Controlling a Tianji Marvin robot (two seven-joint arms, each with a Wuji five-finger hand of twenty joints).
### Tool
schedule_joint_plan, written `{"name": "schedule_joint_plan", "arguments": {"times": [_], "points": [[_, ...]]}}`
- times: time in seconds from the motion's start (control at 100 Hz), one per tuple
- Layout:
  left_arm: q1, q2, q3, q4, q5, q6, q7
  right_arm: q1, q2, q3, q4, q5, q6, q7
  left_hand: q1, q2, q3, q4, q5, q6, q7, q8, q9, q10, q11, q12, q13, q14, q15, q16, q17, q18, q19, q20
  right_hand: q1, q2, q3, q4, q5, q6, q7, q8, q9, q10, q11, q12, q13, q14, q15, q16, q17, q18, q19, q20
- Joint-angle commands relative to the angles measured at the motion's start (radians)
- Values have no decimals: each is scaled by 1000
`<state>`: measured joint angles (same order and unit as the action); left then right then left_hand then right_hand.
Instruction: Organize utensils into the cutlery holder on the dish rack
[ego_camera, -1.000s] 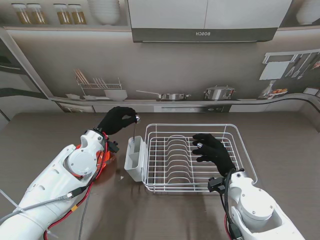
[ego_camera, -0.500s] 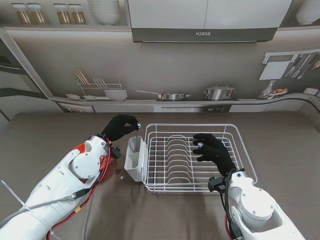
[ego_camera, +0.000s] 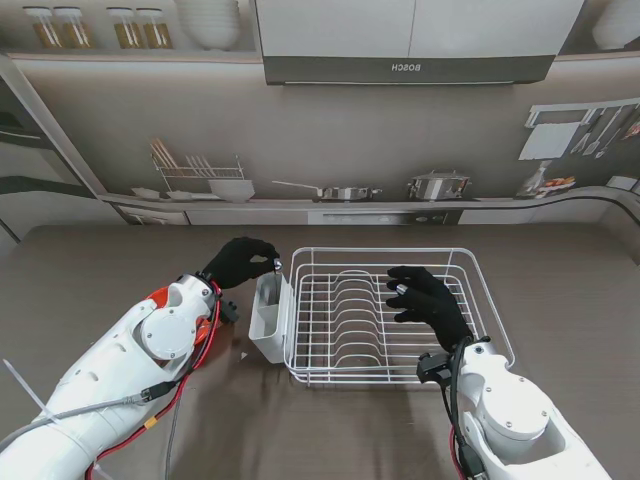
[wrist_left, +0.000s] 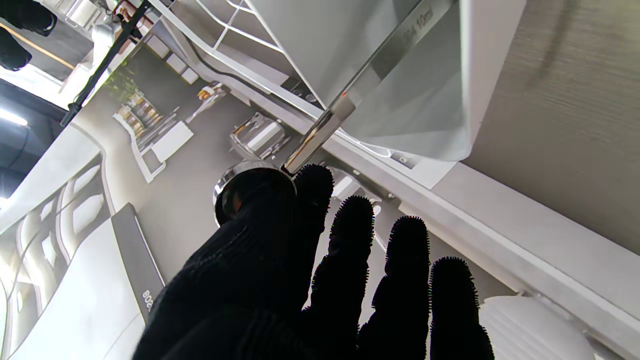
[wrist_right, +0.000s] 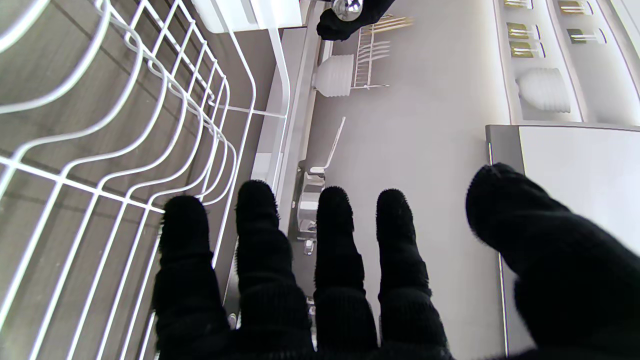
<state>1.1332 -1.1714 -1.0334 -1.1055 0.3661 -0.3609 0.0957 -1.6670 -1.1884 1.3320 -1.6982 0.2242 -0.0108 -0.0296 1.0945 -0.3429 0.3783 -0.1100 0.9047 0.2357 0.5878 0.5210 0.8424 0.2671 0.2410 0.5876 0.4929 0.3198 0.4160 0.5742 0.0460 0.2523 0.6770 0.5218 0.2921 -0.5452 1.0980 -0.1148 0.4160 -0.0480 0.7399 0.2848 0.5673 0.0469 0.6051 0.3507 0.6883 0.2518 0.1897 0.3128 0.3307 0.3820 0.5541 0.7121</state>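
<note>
Left hand (ego_camera: 243, 261), black glove, sits at the far left corner of the rack (ego_camera: 395, 372), right over the holder (ego_camera: 267, 320). Thumb and forefinger pinch the round bowl end of a steel spoon (wrist_left: 320, 127). In the left wrist view the bowl (wrist_left: 239, 187) shows shiny just past the thumb, and the flat handle runs from it down into the holder's mouth. Small lettering on the handle; it ends in "10ml", with blurred characters before that. The other three fingers (wrist_left: 406, 260) are stretched out, not touching the spoon.

In the stand view the spoon shows only as a bright dot at the fingertips and a thin line dropping into the holder. How deep the handle goes, and whether it touches the bottom, cannot be told.

Holder: white plastic tub, hung on the left outer side of the rack, touching the wire. Nothing else can be made out inside it.

Right hand (ego_camera: 427, 303) is over the right half of the rack, palm down, fingers spread and loose, grasping nothing. The right wrist view shows all five fingers apart with the white wire under them; whether they touch the wire cannot be told.

Rack: white wire, on a brown wood-grain table (ego_camera: 580, 300). Plate slots in the middle. Behind it, a backdrop (ego_camera: 340, 130) printed as a kitchen.
</note>
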Motion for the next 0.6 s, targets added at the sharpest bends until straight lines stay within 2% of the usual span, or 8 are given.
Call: {"name": "schedule_joint_plan", "arguments": {"times": [0.0, 0.07, 0.3, 0.59], "points": [[2, 3, -4, -9, 4, -1, -20, -4, -5, -1, -3, 1, -3, 11, -5, -29, 70, 12, -3, -39, -26, -13, -22, 1, -10, -23, -25, -3, -20, -12, -25, -9, -25, 7, -28, 12, -2, 9, 22, 0, -5, -15, 16, 9, -3, -7, 31, 8, 5, 16, 8, 24, -3, 4], [2, 7, -4, -10, 22, -4, -21, -3, -5, -1, -3, 1, -3, 11, -34, -42, 51, 4, -5, -39, -34, -19, -22, -2, -10, -24, -23, -5, -21, -12, -25, -9, -25, 8, -27, 11, -1, 9, 22, 2, -4, -15, 16, 9, -3, -7, 32, 9, 5, 16, 7, 23, -3, 4], [7, 22, -11, -25, 63, -8, -43, -4, -4, -2, -4, 2, -2, 14, -79, -78, 19, 5, -20, -36, -62, -35, -23, -7, -12, -29, -22, -10, -30, -17, -26, 1, -40, 2, -28, 11, -1, 8, 20, 2, -5, -15, 17, 9, -2, -7, 32, 8, 5, 16, 7, 23, -3, 4], [5, 35, -16, -38, 99, -11, -66, -5, -4, -3, -5, 4, -1, 14, -90, -90, 17, 2, -21, -38, -84, -36, -25, -11, -9, -27, -15, -9, -33, -19, -24, 1, -44, 2, -27, 10, -1, 8, 18, 3, -4, -15, 17, 8, -3, -7, 33, 8, 6, 16, 8, 24, -3, 4]]}}
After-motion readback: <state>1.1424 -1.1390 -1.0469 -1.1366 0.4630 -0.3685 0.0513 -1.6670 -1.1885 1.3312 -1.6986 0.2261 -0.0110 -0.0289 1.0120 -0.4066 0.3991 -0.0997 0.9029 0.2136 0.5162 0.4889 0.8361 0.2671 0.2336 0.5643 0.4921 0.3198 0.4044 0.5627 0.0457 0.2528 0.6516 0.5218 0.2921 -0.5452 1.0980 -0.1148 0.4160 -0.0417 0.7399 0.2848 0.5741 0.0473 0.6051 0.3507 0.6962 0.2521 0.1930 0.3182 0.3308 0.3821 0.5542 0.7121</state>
